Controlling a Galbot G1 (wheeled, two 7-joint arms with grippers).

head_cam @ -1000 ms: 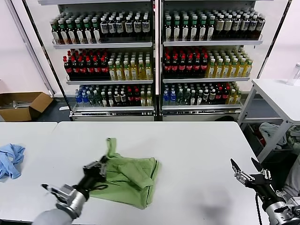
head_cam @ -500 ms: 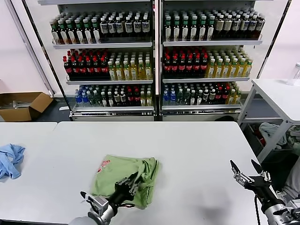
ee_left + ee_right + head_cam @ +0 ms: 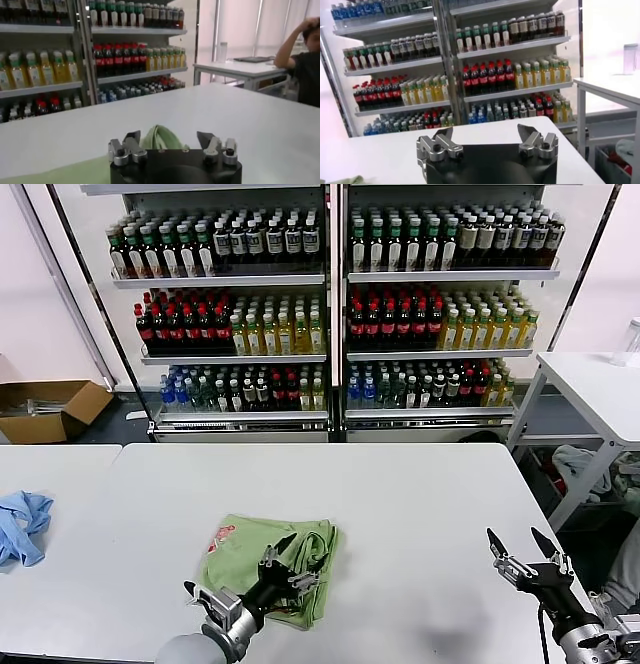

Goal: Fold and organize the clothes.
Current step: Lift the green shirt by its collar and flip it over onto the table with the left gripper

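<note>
Plainly the soft, light polo shirt point(image 3: 262, 552) wants pinching at a folded edge; left gripper point(image 3: 287, 559) and right gripper point(image 3: 522, 550) both gape, holding nothing.

Light green polo shirt point(image 3: 262, 553), red-and-white print on the chest, beneath and ahead of the left gripper's point(image 3: 291, 561) spread black-and-silver jaws. White table point(image 3: 420, 514) underneath. Pale blue cloth point(image 3: 20, 524) well off to that gripper's left. Red, yellow, dark and blue bottles point(image 3: 330, 319) in rows beyond.
</note>
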